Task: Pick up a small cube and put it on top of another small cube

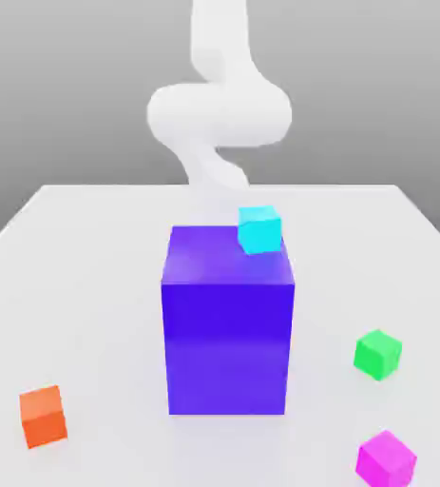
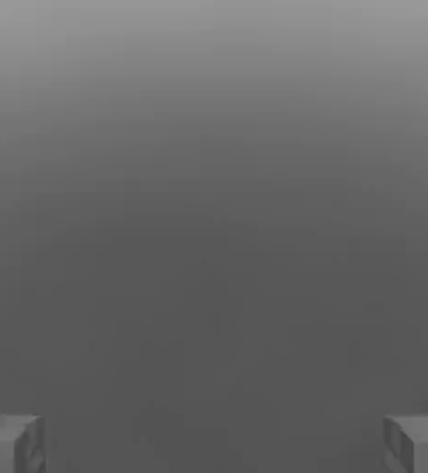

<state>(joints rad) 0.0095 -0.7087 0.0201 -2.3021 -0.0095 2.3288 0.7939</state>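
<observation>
Jaws stand wide apart with nothing between them; the hand view shows the two grey fingertips [image 2: 14,443] at opposite edges over plain grey ground. From the exterior view, the white arm [image 1: 219,109] rises behind a big blue-purple block [image 1: 228,323] on the desk [image 1: 90,285], a cyan cube [image 1: 259,229] on its top. Well apart from the arm, toward the camera, lie the green cube [image 1: 377,354], pink cube [image 1: 386,458] and orange cube [image 1: 43,416].

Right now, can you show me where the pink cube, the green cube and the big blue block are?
pink cube [image 1: 386,458], exterior view, on its front face.
green cube [image 1: 376,355], exterior view, on its front face.
big blue block [image 1: 227,342], exterior view, on its front face.
</observation>
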